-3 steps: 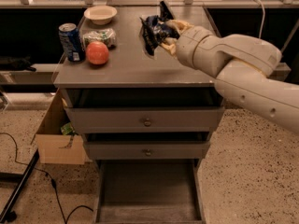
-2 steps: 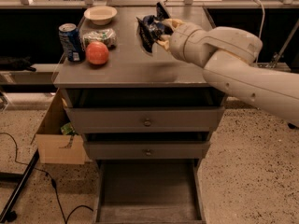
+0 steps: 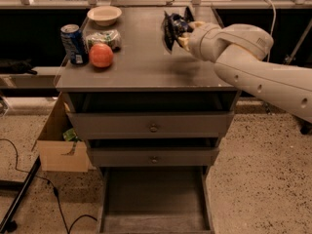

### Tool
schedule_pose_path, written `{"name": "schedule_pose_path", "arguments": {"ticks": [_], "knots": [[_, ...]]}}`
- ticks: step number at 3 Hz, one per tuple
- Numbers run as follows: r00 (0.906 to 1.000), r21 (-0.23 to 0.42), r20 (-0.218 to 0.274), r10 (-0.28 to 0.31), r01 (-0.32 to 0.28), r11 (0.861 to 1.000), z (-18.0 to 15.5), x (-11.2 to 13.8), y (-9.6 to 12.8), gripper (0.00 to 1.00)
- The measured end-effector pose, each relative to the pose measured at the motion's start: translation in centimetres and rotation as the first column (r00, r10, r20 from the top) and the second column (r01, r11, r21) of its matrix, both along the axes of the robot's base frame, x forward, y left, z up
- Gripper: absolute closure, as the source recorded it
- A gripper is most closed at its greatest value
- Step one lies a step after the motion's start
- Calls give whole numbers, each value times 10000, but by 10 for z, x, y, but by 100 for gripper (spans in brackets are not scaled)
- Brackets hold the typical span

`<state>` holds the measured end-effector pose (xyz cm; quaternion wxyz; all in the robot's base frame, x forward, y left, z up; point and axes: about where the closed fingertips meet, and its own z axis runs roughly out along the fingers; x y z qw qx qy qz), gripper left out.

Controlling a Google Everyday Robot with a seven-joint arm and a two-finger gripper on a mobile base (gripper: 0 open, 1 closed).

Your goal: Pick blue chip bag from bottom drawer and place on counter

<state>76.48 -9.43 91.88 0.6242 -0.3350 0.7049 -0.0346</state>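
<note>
My gripper (image 3: 179, 29) is shut on the blue chip bag (image 3: 171, 27), a crinkled dark navy bag held upright above the right rear part of the counter (image 3: 141, 67). The white arm reaches in from the right. Whether the bag touches the counter I cannot tell. The bottom drawer (image 3: 153, 199) stands pulled open below the two upper drawers, and its flat grey floor shows nothing on it.
On the counter's left stand a blue soda can (image 3: 73, 44), a red apple (image 3: 101, 55), a greenish-white packet (image 3: 104, 37) and a pale bowl (image 3: 104, 14). A cardboard box (image 3: 61, 145) sits on the floor left of the cabinet, with a black cable (image 3: 48, 189) nearby.
The arm has carried the bag a little further back and right over the counter. The camera view has not shifted, so the cabinet sits where it did.
</note>
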Motion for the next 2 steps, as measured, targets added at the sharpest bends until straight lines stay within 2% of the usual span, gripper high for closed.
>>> {"name": "schedule_pose_path", "arguments": {"ticks": [1, 2], "knots": [[9938, 1270, -731, -842, 930, 9875, -9, 7, -31, 100], [9938, 1270, -731, -842, 930, 9875, -9, 7, -31, 100]]}}
